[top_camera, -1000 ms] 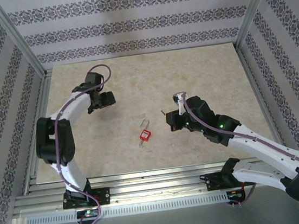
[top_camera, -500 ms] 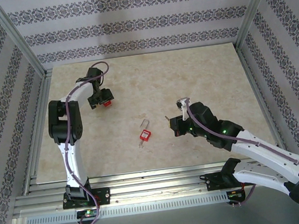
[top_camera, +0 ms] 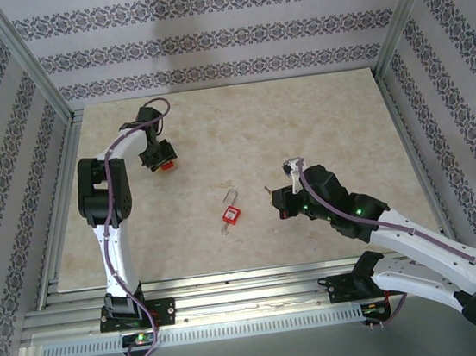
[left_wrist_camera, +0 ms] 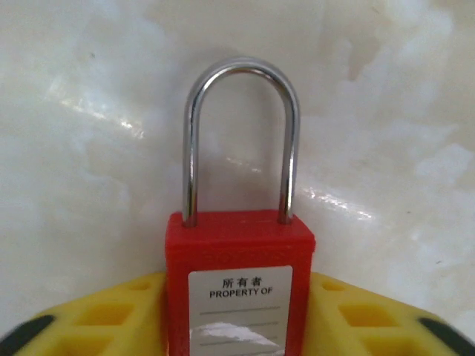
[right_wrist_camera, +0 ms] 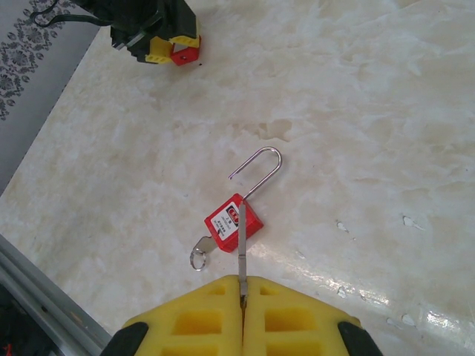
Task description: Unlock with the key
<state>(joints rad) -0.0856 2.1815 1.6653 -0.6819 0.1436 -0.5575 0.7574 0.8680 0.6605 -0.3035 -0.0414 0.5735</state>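
Beige marbled counter: your left end effector clamps a red padlock, shackle closed, far left; your right end effector pinches a key near the open padlock mid-counter.

Cannot read the lower label lines, blurred and cropped by the bottom edge, on the clamped padlock between the likewise cropped fingers of the left gripper, nor see the head of the key buried between the pads of the right gripper, nor tell what the small metal piece by the open padlock is.
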